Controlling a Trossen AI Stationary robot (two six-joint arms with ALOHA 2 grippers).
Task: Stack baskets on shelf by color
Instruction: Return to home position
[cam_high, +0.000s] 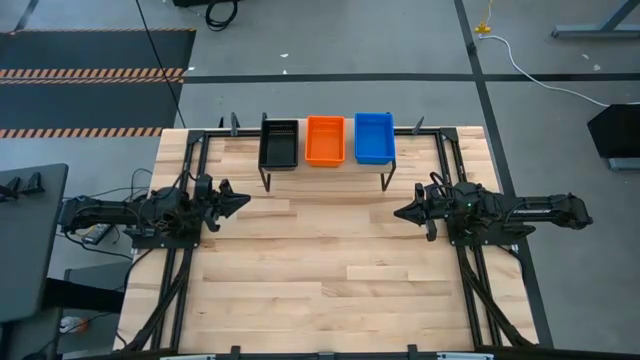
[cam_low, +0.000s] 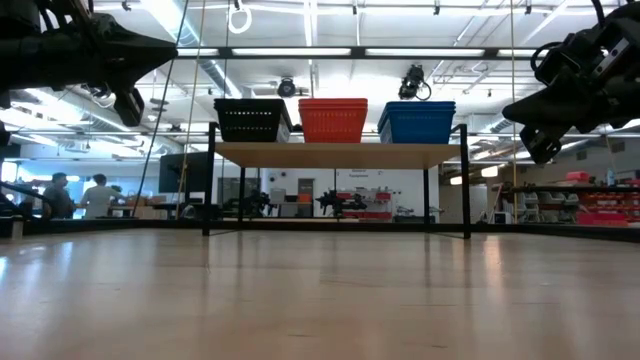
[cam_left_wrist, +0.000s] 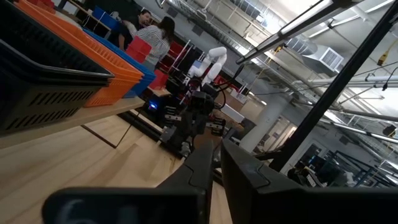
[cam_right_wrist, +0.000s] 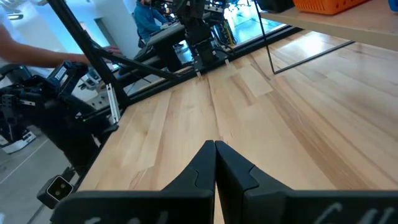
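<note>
Upper centre of high view: shelf (cam_low: 335, 155) w/ baskets in a row: black baskets (cam_high: 279, 143) left, orange baskets (cam_high: 325, 139) mid, blue baskets (cam_high: 374, 137) right. Left gripper (cam_high: 238, 200) mid-left over table (cam_high: 330, 270), fingers pinched together, empty. Right gripper (cam_high: 402, 212) mid-right, tips touching, empty. Both well apart from shelf.

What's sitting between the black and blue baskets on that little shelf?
The orange baskets stand there, between the black baskets and the blue baskets; the high view shows it.

Overhead looks straight down; the low camera looks level across my table (cam_high: 330, 290); both share the shelf (cam_low: 340, 155); my wrist cameras seemingly face inward.
</note>
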